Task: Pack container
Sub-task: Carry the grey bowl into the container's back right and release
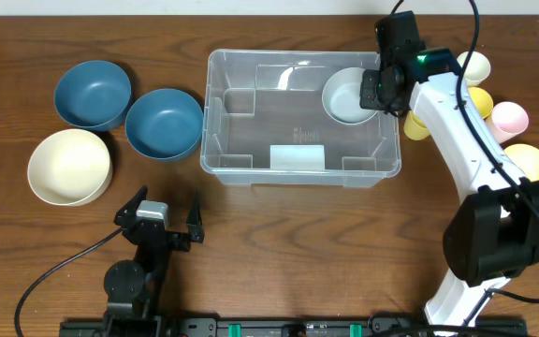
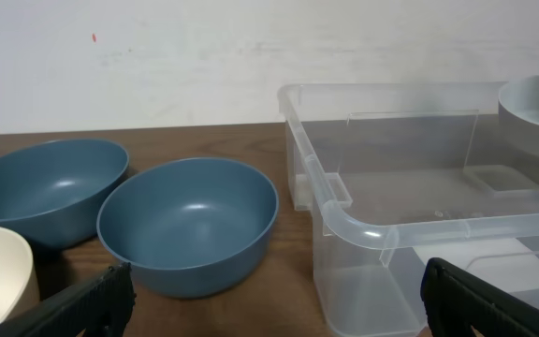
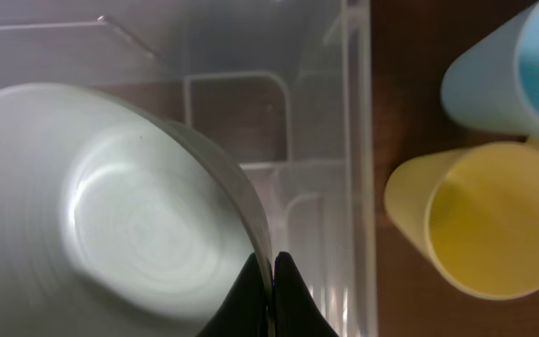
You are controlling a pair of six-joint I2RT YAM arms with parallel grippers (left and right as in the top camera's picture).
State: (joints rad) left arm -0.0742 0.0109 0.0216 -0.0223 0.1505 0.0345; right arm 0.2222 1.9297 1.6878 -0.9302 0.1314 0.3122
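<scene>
At the middle of the tabletop sits the container (image 1: 251,122), open side up and flat on its base. Its long axis runs left to right across my overhead view, with the short walls facing the two arms' sides. The whitish label (image 1: 297,156) lies along the near long wall.

Packing has barely begun, as I read it. One pale grey bowl (image 1: 346,97) is in the far right corner of the tub, and the right gripper (image 1: 379,92) has its fingers pinched shut on that bowl's rim. From the left wrist view the bowl looks to hang above the tub floor rather than rest on it, so I judge this first placement not yet finished. Nothing else is inside.

Left of the tub, two blue bowls (image 1: 92,94) (image 1: 164,124) and a cream bowl (image 1: 68,167) wait on the tabletop. The nearer blue one sits just beside the tub's left wall. On the right, outside the tub, stand several cups, among them a yellow cup (image 3: 466,215) and a light blue cup (image 3: 503,65).

The left gripper (image 1: 167,198) sits on the near left, its fingers spread wide and holding nothing, pointed toward the blue bowls.
</scene>
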